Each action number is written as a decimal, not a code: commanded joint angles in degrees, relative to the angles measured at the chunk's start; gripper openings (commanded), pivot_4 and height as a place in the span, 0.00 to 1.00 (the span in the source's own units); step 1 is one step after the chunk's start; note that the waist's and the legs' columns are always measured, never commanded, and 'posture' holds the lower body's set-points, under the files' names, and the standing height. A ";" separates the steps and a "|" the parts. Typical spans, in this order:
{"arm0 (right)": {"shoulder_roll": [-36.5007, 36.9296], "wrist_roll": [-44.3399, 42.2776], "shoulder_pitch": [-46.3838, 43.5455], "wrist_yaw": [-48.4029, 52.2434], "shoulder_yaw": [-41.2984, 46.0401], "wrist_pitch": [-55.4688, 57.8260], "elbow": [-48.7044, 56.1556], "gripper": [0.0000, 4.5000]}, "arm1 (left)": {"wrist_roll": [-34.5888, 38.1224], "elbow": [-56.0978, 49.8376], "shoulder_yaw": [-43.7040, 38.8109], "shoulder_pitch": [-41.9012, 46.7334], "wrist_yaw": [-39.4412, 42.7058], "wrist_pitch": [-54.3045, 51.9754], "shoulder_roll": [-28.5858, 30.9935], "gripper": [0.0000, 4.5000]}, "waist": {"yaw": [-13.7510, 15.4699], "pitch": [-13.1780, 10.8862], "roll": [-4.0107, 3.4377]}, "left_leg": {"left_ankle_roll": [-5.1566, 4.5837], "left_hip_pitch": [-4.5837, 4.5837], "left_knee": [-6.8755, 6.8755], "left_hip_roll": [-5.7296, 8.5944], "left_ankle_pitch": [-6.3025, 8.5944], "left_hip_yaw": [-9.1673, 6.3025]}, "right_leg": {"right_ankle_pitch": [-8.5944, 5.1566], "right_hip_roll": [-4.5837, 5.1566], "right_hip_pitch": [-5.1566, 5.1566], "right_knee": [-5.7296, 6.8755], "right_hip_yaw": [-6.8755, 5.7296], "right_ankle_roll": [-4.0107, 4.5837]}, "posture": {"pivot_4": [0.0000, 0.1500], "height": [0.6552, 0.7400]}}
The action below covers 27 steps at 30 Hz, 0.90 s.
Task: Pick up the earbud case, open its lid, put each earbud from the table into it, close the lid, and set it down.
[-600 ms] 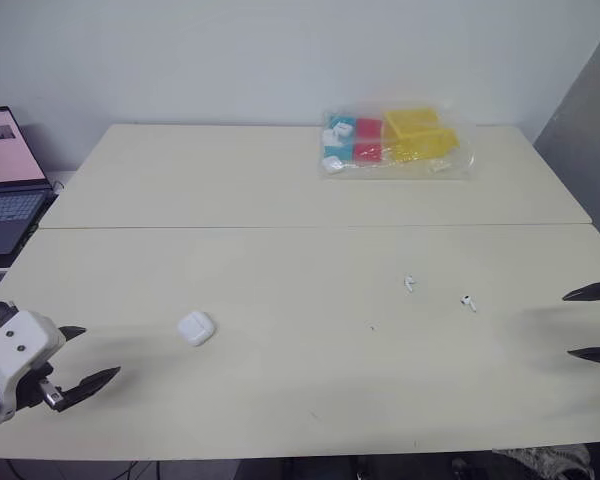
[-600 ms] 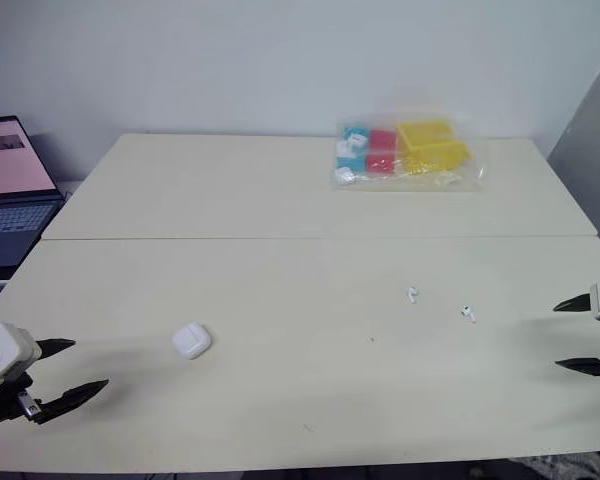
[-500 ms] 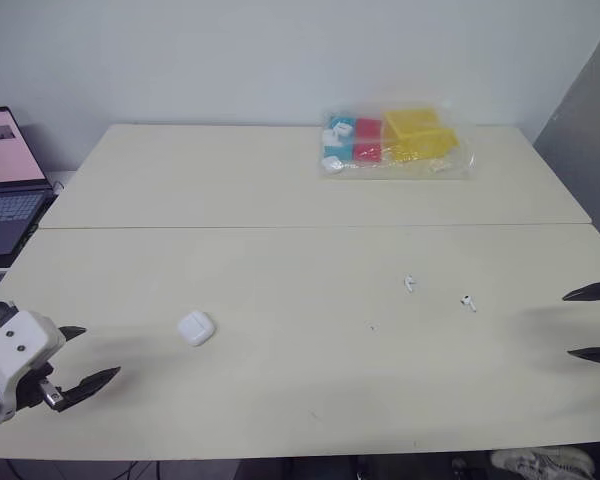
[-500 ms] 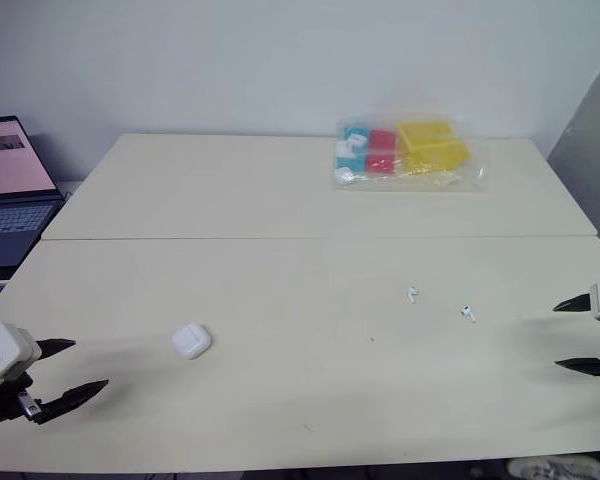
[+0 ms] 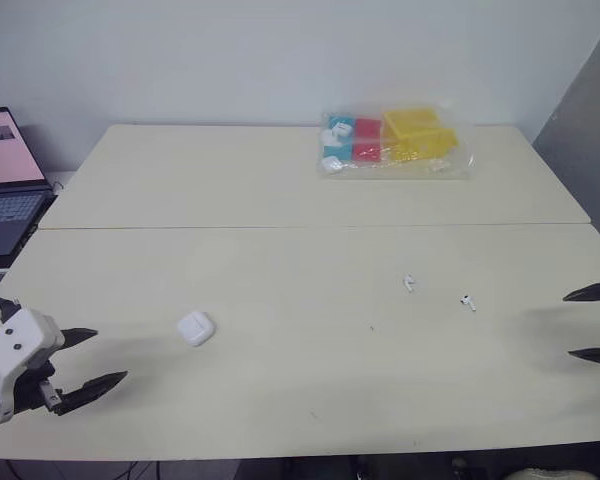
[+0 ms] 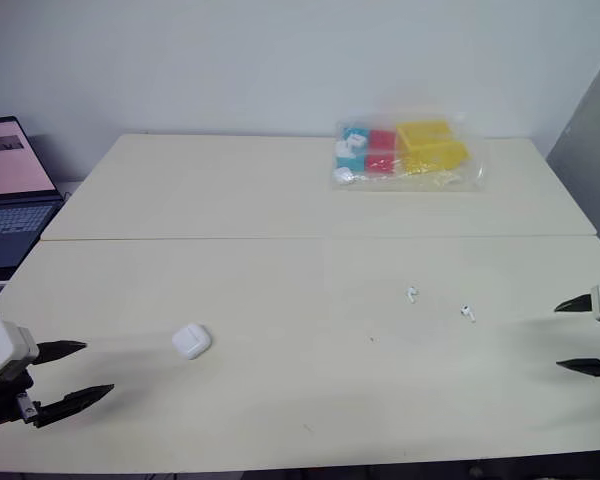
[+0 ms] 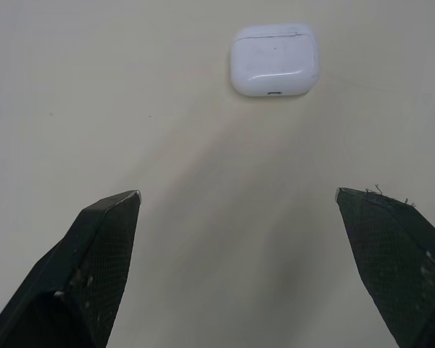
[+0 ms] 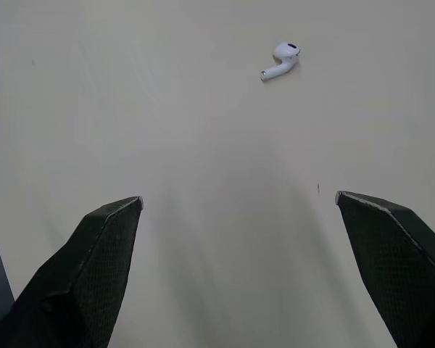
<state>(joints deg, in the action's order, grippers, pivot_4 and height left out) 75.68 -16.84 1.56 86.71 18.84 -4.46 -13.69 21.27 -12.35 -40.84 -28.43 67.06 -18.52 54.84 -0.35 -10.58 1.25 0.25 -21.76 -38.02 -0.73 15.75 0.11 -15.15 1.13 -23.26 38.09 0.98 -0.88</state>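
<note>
A near table point(image 5: 310, 400), pale cream, lies under the left pincer point(image 5: 110, 355) and right pincer point(image 5: 568, 325); a matching far table point(image 5: 210, 175) butts against it ahead of them. Beyond rises a plain whitish wall point(image 5: 230, 60). A grey panel point(image 5: 592, 110) stands ahead of the right pincer, an open laptop point(image 5: 8, 190) ahead of the left. Light is soft and even.

An office: pale desks point(image 5: 280, 180), open laptop point(image 5: 5, 190), bare wall point(image 5: 230, 50)

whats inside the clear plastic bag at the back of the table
The clear plastic bag holds yellow boxes, red boxes, blue boxes and small white pieces. Anything beneath them is covered.
</note>
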 commanded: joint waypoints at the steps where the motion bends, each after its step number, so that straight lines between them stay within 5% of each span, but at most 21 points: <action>1: 0.52 -1.00 -1.13 1.89 0.00 0.58 1.63 1.00 | 0.82 -0.18 -2.10 0.02 0.62 -0.57 0.31 1.00 | 0.01 0.00 0.00 | 0.00 0.00 0.00 0.00 0.00 -0.01 | 0.00 0.00 0.00 0.00 0.00 0.00 | 1.00 1.00; 16: 0.46 0.19 -5.81 1.11 -2.59 -1.53 -0.74 1.00 | 4.54 -2.66 -2.25 0.00 3.32 -4.24 0.47 1.00 | 0.01 0.00 -0.01 | 0.00 0.01 -0.03 0.00 0.00 0.01 | 0.02 0.00 0.01 0.02 0.01 0.00 | 1.00 1.00; 27: -3.14 -12.57 -12.96 -3.01 -7.76 16.19 26.44 1.00 | 3.81 -5.48 2.03 3.04 0.81 -4.42 -0.38 1.00 | -0.03 0.03 -0.05 | 0.00 0.00 -0.02 -0.01 0.00 -0.06 | 0.08 -0.01 0.00 0.05 -0.01 0.06 | 1.00 1.00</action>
<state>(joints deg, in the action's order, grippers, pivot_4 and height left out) 72.49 -25.42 -9.76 84.81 10.80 7.81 7.57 24.25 -15.98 -38.67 -25.88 68.23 -22.48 54.65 -0.38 -10.56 1.19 0.25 -21.75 -38.04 -0.74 15.75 0.04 -15.07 1.13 -23.25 38.15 0.98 -0.83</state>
